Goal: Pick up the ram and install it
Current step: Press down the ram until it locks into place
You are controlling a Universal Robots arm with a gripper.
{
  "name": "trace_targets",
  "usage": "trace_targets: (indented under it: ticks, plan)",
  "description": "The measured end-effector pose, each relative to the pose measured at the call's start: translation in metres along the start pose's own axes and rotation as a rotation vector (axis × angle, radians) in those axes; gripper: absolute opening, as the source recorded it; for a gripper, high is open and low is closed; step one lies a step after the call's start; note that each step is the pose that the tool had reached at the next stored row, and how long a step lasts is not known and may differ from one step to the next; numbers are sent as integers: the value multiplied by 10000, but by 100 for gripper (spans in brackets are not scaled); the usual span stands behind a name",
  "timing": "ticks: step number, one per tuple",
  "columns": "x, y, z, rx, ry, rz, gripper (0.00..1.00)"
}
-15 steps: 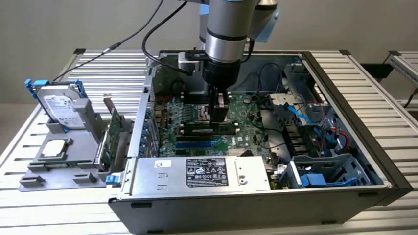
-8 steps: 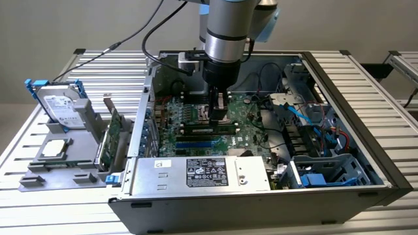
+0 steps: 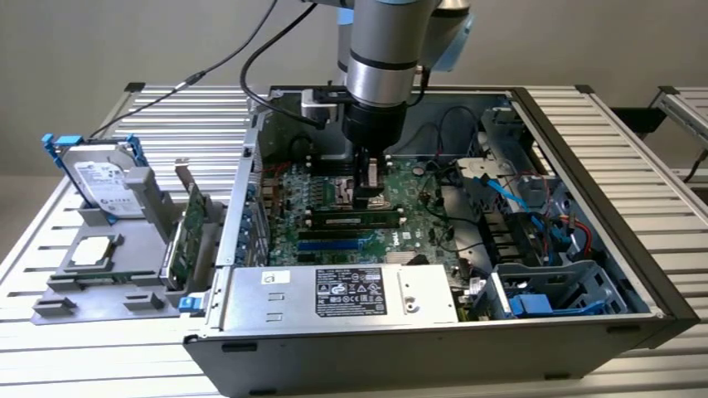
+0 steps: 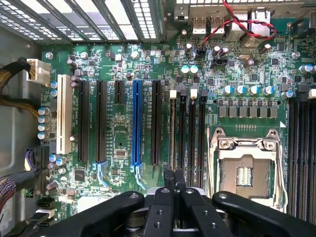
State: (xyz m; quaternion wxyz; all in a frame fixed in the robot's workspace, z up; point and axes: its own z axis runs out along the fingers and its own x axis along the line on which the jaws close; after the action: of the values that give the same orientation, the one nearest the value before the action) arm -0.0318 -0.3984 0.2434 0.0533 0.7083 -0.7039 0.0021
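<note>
The ram (image 3: 354, 220), a thin green stick with dark chips, sits edge-up in a memory slot on the motherboard (image 3: 332, 240) inside the open computer case. My gripper (image 3: 373, 192) hangs upright over the board, just behind the ram as seen in the exterior view, close to the processor socket (image 3: 370, 199). In the wrist view the two black fingers (image 4: 168, 180) are pressed together with nothing between them, so the gripper (image 4: 174, 177) is shut. Beyond their tips run the dark memory slots (image 4: 187, 128).
On a grey stand to the exterior view's left are a silver hard drive with blue rails (image 3: 102, 178) and a green expansion card (image 3: 191, 228). The power supply (image 3: 343, 294), a blue drive cage (image 3: 553, 290) and loose cables (image 3: 503, 195) crowd the case.
</note>
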Motion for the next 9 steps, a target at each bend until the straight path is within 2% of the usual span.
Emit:
trace_targets:
  ticks: [1, 9]
  plan:
    - [-2, 2, 17, 0, 6, 0, 11]
    - [-19, -3, 159, -4, 37, 1, 11]
